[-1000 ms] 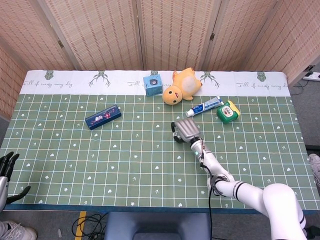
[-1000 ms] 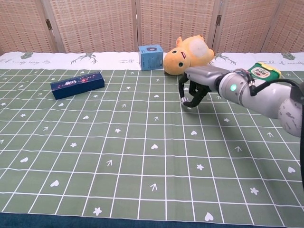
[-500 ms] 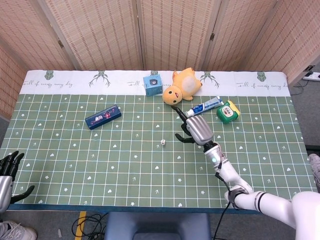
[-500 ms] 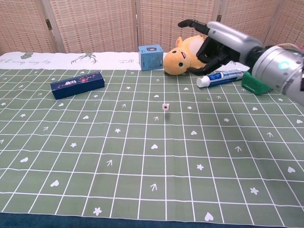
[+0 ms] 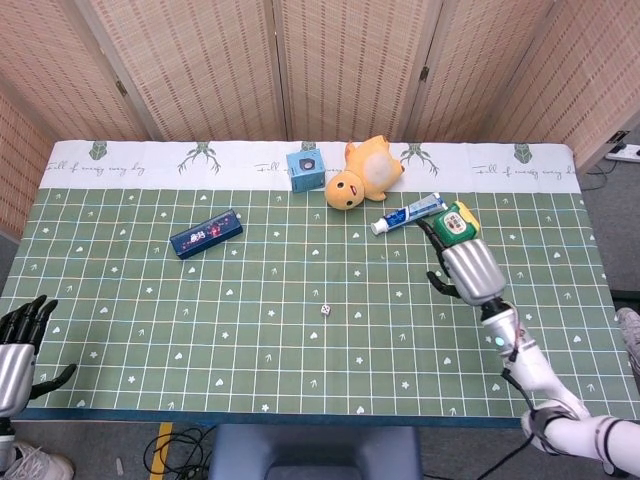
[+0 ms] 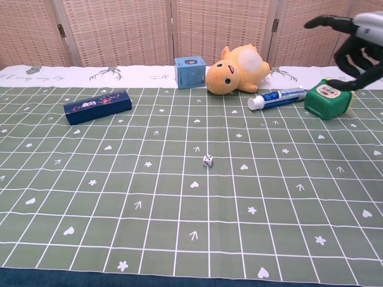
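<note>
Die (image 6: 207, 160): lay free mid-mat, well apart from both hands. Right hand (image 6: 354, 49): empty, fingers spread, raised near green box (image 6: 327, 98), right of toothpaste tube (image 6: 277, 98). Left hand (image 5: 18, 345): empty, fingers apart, near-left edge. Release judged complete; next, arm clears.

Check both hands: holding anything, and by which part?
Nothing held. Right hand hangs open above the green box, fingers spread; left hand is open at the table edge.

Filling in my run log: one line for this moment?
right hand: open, raised beside green box | left hand: open, idle | die: on mat
</note>
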`<state>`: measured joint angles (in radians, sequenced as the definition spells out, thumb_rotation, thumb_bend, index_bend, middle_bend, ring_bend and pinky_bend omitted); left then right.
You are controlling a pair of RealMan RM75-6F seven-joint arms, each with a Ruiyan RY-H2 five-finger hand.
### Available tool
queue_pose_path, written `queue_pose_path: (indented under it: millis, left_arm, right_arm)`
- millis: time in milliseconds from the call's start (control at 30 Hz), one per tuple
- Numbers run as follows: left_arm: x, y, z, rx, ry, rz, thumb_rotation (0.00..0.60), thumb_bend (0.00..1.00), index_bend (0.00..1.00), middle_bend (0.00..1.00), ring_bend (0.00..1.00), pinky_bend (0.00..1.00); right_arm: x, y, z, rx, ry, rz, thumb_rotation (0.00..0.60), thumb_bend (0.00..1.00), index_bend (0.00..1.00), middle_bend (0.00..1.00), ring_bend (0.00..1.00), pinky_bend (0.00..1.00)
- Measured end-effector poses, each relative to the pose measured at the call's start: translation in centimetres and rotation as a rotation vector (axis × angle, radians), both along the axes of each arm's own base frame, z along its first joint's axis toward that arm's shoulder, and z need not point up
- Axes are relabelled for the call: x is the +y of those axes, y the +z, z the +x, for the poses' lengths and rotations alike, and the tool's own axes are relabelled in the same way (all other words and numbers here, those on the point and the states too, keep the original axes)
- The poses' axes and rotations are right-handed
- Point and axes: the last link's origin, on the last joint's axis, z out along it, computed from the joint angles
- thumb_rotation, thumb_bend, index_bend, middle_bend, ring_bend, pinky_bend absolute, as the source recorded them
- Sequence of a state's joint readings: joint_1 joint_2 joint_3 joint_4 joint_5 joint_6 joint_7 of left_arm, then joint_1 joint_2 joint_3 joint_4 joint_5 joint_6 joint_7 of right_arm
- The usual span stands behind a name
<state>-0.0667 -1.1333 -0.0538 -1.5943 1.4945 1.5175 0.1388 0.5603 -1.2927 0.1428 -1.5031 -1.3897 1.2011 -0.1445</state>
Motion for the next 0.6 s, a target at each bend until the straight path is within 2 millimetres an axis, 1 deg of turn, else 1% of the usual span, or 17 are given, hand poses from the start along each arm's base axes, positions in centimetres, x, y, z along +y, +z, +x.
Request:
queue_pose_path:
  millis: [33, 67, 100, 233, 267, 367, 600]
  left_arm:
    - [0.2, -0.1, 0.1, 0.0, -0.003, 0.001, 0.6, 0.2, 0.09, 0.07, 0.1, 0.15]
    - [0.3, -0.1, 0.2, 0.0, -0.007, 0.001, 0.6, 0.2, 0.09, 0.07, 0.1, 0.15]
    - [0.5, -0.2, 0.3, 0.0, -0.012, 0.002, 0.6, 0.2, 0.09, 0.07, 0.1, 0.15]
    - [0.8, -0.5, 0.7, -0.002, -0.026, -0.006, 0.6, 0.2, 0.09, 0.07, 0.1, 0.15]
    - [0.8, -0.5, 0.8, -0.004, -0.028, -0.009, 0.6, 0.2, 0.09, 0.07, 0.1, 0.15]
    - [0.9, -0.7, 1.1, -0.008, -0.03, -0.019, 0.6, 0.2, 0.09, 0.07, 0.1, 0.15]
    - [1.1, -1.0, 1.5, -0.008, -0.035, -0.031, 0.6, 0.19, 0.09, 0.07, 0.1, 0.15]
  right_arm:
    - [0.7, 0.6, -0.6, 0.017, -0.017, -0.005, 0.6, 0.26, 0.08, 0.49, 0.5, 0.69]
    - [1.6, 1.4, -1.5, 0.038, -0.042, -0.011, 0.6, 0.26, 0.08, 0.45, 0.46, 0.66]
    - [2.3, 2.0, -2.2, 0.052, -0.06, -0.017, 0.6, 0.25, 0.08, 0.39, 0.4, 0.6]
    - [5.2, 4.4, -4.6, 0.087, -0.131, -0.059, 0.6, 0.25, 0.09, 0.26, 0.23, 0.43]
    - [6.0, 5.0, -5.1, 0.09, -0.147, -0.074, 0.6, 0.25, 0.09, 0.24, 0.21, 0.41]
    - [8.0, 6.0, -6.3, 0.091, -0.181, -0.108, 0.6, 0.25, 0.08, 0.21, 0.19, 0.37]
    - [12.4, 7.4, -7.9, 0.062, -0.221, -0.176, 0.6, 0.25, 0.08, 0.22, 0.19, 0.37]
